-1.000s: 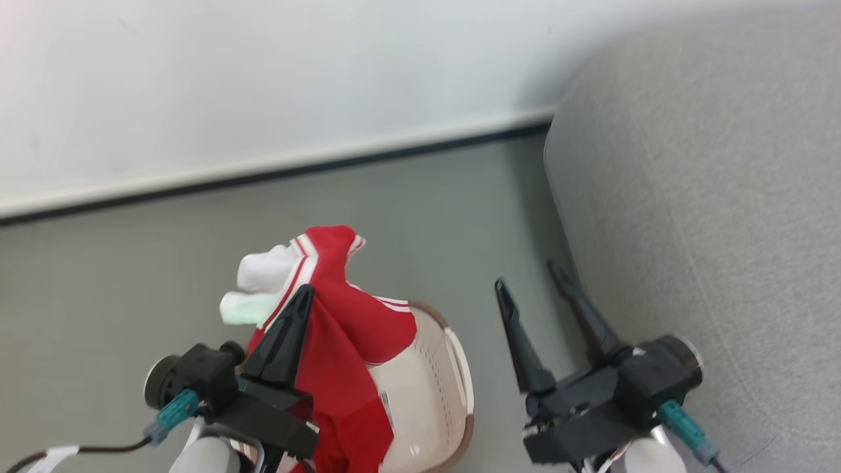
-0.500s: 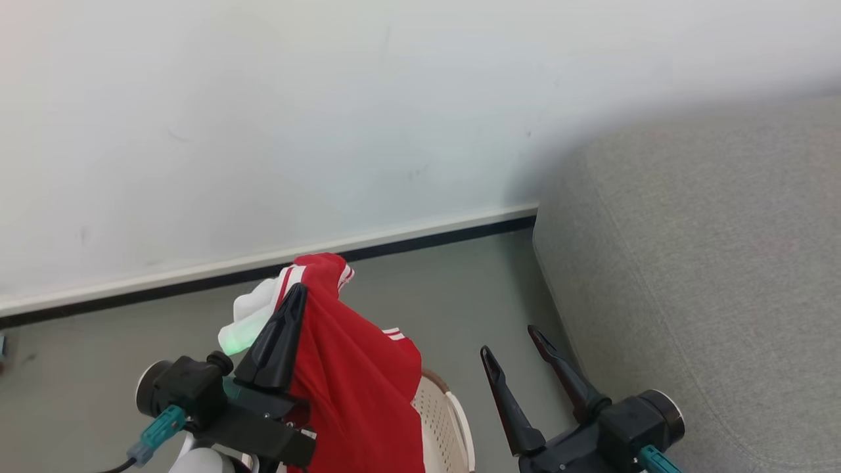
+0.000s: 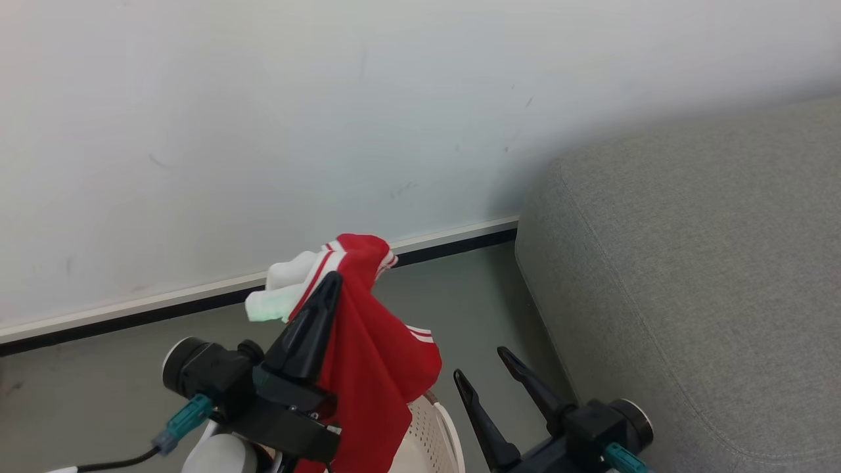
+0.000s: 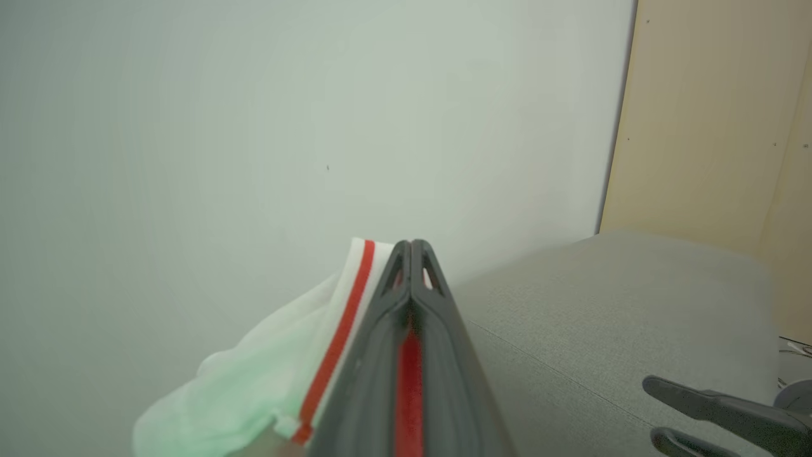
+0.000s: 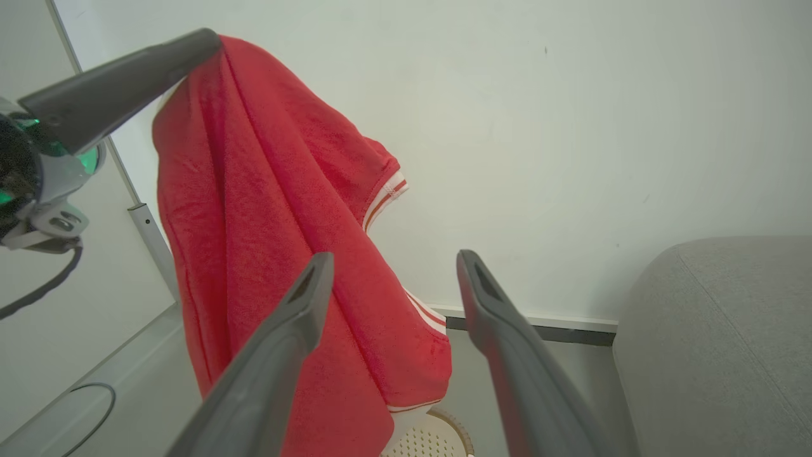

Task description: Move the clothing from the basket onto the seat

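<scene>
Gripping the red clothing (image 3: 368, 355) near its top edge in the closed left jaws, high above the basket (image 3: 430, 441). Hangs with its long axis straight down, lower hem just over the basket's rim. Sits left of the grey seat (image 3: 690, 282), so seems to call for a carry rightward by the left arm. Shows the right jaws spread wide and empty, between clothing and seat. Has grey floor (image 3: 473, 289) below, pale wall (image 3: 263, 118) on the far side.

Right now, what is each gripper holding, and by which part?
The left gripper is shut on the red garment, pinching a fold beside its white-striped trim. The right gripper is open and empty.
</scene>
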Available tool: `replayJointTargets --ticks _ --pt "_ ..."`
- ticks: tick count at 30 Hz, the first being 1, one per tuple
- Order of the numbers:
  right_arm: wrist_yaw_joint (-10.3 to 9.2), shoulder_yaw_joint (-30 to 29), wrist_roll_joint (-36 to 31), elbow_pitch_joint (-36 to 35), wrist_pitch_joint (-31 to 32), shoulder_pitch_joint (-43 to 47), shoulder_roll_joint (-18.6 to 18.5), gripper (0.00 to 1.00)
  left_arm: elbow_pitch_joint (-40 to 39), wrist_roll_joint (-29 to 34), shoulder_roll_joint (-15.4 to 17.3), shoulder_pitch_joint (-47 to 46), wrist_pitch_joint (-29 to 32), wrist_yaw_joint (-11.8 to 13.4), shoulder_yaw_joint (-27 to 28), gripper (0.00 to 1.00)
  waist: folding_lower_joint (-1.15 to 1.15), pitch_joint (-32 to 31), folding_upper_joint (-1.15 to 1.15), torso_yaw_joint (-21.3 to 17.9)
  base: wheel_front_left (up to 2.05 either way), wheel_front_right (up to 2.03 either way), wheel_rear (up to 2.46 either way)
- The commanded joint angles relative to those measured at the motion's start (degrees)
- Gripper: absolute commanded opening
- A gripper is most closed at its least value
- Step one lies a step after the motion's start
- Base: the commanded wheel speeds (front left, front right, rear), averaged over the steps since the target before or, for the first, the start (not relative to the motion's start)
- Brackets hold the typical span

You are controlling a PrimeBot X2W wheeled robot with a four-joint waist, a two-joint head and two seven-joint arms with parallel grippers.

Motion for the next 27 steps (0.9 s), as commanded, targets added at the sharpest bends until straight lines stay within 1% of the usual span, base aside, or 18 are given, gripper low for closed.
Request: replayJointTargets --ticks 1,5,10,15,20,25,26,27 --pt "0.04 0.4 0.2 0.5 -0.1 -1.5 0.1 1.00 -0.1 -0.6 0.5 -1.2 -0.3 0.0 -0.9 0.00 0.00 0.1 0.00 0.0 0.00 0.00 0.00" --pt "0.04 2.2 -0.2 2.1 -0.1 -4.3 0.7 1.00 0.5 -0.8 0.8 -3.0 -0.3 0.0 -4.3 0.00 0.00 0.3 0.00 -0.1 0.00 0.00 0.00" --pt "0.04 5.7 1.4 4.2 -0.1 -8.4 0.9 1.00 1.0 0.2 1.3 -5.6 -0.1 0.0 -8.4 0.00 0.00 0.4 0.00 0.0 0.00 0.00 0.00" --pt "0.04 5.7 1.5 6.2 -0.1 -9.8 1.1 1.00 1.7 -0.1 0.8 -7.2 0.5 0.0 -12.4 0.00 0.00 0.2 0.00 0.0 0.00 0.00 0.00" --pt "0.04 6.1 1.9 9.4 -0.1 -9.8 1.7 1.00 0.6 -1.1 0.3 -8.2 1.9 0.0 -16.2 0.00 0.00 -0.1 0.00 0.1 0.00 0.00 0.00" --pt "0.04 6.1 2.8 11.3 -0.1 -10.1 2.2 1.00 -0.6 -1.9 1.0 -9.0 3.9 0.0 -19.0 0.00 0.00 -0.2 0.00 -0.1 0.00 0.00 0.00" --pt "0.04 6.1 2.9 11.4 -0.1 -10.2 2.3 0.47 -0.8 -2.1 1.2 -9.0 4.2 0.0 -19.3 0.00 0.00 -0.1 0.00 -0.1 0.00 0.00 0.00" --pt "0.04 6.2 2.9 11.3 -0.1 -10.2 2.4 0.20 -0.9 -2.5 1.4 -9.0 4.8 0.0 -19.6 0.00 0.00 -0.1 0.00 -0.2 0.00 0.00 0.00"
